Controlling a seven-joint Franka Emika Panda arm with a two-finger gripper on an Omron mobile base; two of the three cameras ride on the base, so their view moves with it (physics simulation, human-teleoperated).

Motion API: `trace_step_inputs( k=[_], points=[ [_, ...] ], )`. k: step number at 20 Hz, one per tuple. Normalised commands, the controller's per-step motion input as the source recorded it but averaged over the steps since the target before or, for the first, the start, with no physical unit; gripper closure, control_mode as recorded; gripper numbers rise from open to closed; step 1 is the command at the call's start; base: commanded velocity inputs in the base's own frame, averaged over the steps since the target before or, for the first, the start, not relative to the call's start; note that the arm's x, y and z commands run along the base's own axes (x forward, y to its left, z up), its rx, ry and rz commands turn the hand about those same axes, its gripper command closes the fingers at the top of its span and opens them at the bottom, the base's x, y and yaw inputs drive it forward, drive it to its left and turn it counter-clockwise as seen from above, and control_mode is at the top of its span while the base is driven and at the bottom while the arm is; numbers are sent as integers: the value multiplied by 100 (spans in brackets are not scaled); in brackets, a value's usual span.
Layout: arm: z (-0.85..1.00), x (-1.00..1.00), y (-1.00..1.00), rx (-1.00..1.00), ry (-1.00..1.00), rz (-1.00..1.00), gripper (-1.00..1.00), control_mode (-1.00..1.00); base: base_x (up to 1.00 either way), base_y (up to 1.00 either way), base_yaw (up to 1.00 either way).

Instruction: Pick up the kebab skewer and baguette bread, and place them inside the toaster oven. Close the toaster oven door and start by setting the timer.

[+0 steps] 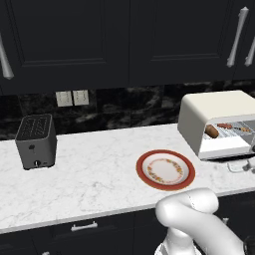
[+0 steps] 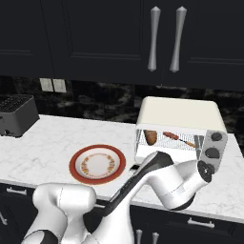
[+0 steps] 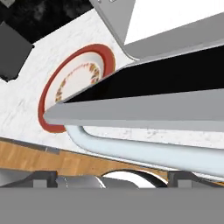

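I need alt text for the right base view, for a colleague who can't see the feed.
A cream toaster oven stands open on a white marble counter, with the baguette bread and kebab skewer on its rack. The white arm bends in front of it, below the opening. A red-rimmed plate lies to the left, a dark slot toaster at far left.

toaster oven [image 1: 209, 112]: cream-white | plate [image 1: 166, 171]: red rim, floral ring | counter [image 1: 94, 174]: white marble | toaster [image 1: 36, 141]: dark grey

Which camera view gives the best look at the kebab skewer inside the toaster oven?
The right base view: the kebab skewer lies across the wire rack, beside the baguette bread. The left base view shows it smaller and from the side.
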Motion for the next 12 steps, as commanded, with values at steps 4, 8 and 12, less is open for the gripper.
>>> trace_step_inputs(
  k=[4,8,12],
  points=[
    [2,100,51,-6,-24,-3,-100,-100,0,0,0],
    [13,100,6,0,0,0,-100,-100,0,0,0],
    [20,100,0,0,0,0,-100,-100,0,0,0]
  ],
)
